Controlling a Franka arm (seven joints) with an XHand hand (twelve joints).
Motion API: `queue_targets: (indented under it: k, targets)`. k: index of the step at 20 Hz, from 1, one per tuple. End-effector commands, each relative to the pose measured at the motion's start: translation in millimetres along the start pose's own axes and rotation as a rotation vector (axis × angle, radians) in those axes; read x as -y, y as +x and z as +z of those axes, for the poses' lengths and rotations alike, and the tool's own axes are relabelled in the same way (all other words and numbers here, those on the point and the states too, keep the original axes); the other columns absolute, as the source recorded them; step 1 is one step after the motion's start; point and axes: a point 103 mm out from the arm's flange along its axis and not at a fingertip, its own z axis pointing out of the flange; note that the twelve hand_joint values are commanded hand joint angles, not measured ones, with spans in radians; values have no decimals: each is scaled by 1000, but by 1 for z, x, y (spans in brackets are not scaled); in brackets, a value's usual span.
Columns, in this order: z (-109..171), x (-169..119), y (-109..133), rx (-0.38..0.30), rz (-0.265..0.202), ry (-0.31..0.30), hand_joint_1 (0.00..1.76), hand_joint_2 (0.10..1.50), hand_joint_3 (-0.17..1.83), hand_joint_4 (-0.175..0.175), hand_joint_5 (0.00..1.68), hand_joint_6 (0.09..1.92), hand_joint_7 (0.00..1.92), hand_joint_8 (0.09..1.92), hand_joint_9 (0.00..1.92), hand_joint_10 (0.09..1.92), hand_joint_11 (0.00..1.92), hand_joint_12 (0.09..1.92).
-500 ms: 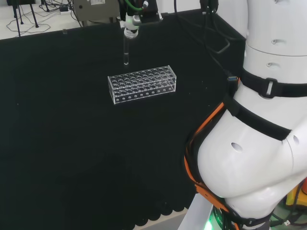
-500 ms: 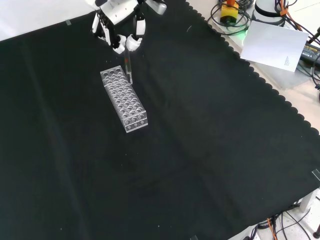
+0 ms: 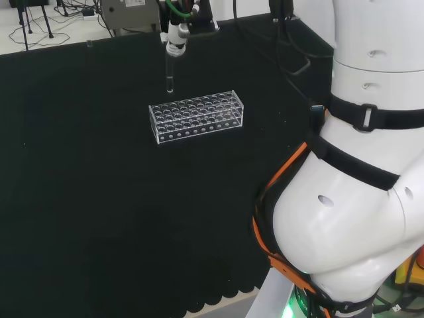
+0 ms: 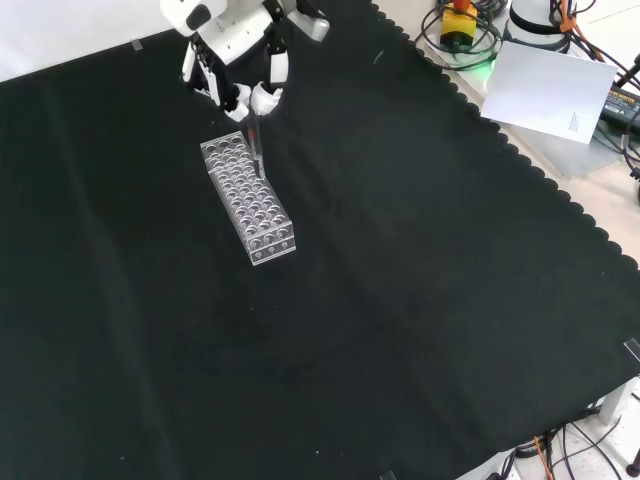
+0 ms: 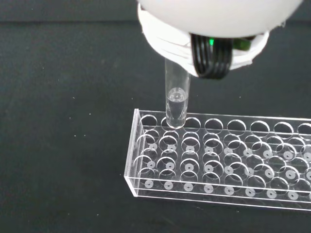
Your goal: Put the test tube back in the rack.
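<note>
- Test tube, a clear glass one, hangs upright from the black and white robot hand, whose fingers pinch its top end.
- Its rounded bottom sits just above the clear plastic rack full of round holes, over the far row near the left end in the head view; head view shows tube and rack apart.
- Rack rests on the black cloth.

In the wrist view the rack runs off the picture's edge, so its far end is cut away. The test tube has its upper part hidden behind the hand, which is a blurred white mass above the rack.
</note>
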Motion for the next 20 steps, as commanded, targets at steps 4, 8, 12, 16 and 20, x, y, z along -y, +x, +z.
queue_targets:
  k: [4,8,12,16,20]
  targets:
    - [18,-8,8,-30,-19,32,1436,576,721,-175,1317,570,1419,725,1383,266,692,1236]
    - [26,-10,14,-36,-28,46,1436,576,721,-175,1317,570,1419,724,1384,265,692,1236]
    - [30,-12,17,-28,-33,53,1435,576,721,-175,1318,570,1419,724,1384,265,692,1236]
    - [31,-13,17,-24,-33,62,1436,576,721,-175,1318,569,1419,724,1384,264,692,1236]
    - [37,-14,14,-18,-33,68,1435,576,721,-175,1318,569,1419,724,1385,264,692,1236]
